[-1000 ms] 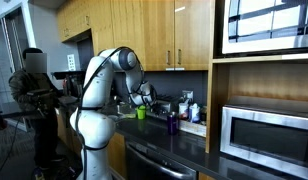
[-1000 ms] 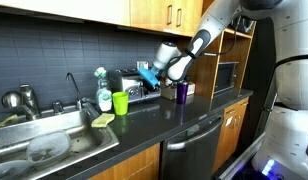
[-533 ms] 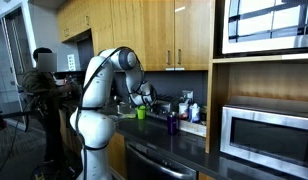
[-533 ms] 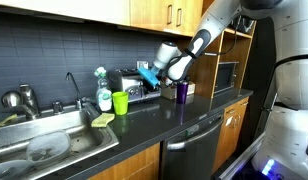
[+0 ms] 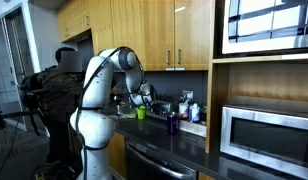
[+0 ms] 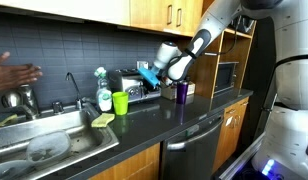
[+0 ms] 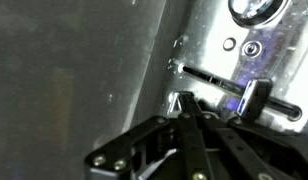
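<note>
Kitchen counter [image 6: 199,112], dark-topped, is shown in both exterior views, with wooden cabinets above it. The white robot arm [image 5: 96,88] is bent over it toward the back wall. A sink [image 6: 24,128] is set at one end of the counter in an exterior view, and a microwave [image 5: 266,140] is built in at the other end.

The toaster [image 6: 132,84] is placed against the tiled wall, between the sink and a purple cup [image 6: 180,92]. A green cup [image 6: 120,102] is seen just in front of it.

The gripper [image 6: 145,74] is held at the toaster's end face, its fingers pressed together with nothing pinched between them. In the wrist view the joined fingertips [image 7: 184,101] are seen at or just off the metal face, beside the lever slot [image 7: 206,77]. Contact cannot be confirmed. The lever handle [image 7: 256,98] is found a little along the slot.

The step in hand is judged to be the closing-in on the lever. A small sideways shift onto the handle, followed by a steady push along the slot, would be called for.
</note>
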`<state>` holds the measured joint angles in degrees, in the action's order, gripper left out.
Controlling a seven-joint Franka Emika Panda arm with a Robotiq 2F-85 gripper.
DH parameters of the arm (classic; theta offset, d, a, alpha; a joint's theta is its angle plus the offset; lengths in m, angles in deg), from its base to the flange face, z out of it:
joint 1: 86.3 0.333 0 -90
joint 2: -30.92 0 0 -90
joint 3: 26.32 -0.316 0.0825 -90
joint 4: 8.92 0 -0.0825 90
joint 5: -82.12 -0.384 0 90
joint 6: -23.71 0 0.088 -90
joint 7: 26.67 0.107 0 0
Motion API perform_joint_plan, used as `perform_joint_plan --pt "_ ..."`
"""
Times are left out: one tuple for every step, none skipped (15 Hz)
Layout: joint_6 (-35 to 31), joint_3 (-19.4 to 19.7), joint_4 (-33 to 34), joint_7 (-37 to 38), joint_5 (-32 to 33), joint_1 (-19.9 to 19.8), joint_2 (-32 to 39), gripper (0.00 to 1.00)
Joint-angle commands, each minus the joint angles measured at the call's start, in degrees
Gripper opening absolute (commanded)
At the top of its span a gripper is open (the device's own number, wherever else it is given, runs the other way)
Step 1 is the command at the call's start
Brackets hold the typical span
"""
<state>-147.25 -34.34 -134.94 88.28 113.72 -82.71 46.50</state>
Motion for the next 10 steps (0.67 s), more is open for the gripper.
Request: perform_joint_plan --pt "-0.5 0.7 -1.1 -0.3 0.9 -0.4 -1.4 0.0" --pt "-0.7 0.7 -1.2 -0.3 0.9 -0.4 -1.7 0.0" --pt "-0.3 0.7 -1.3 -0.4 0.9 -0.5 -2.1 0.0" --pt "-0.3 0.7 -1.4 -0.5 0.8 -0.5 -2.2 0.0" --pt "-0.4 0.6 -1.7 -0.6 0.7 -0.6 -2.5 0.0" --pt "-0.3 0.6 -1.8 -0.6 0.6 -0.7 -2.8 0.0" --pt "-0.4 0.3 -2.0 -1.0 0.2 -0.9 -3.0 0.0" --pt "-0.2 0.3 -2.1 -1.0 0.3 -0.9 -3.1 0.0" --pt "-0.2 0.4 -2.1 -1.1 0.3 -0.9 -3.1 0.0" --pt "-0.2 0.5 -2.2 -1.1 0.5 -0.9 -3.2 0.0"
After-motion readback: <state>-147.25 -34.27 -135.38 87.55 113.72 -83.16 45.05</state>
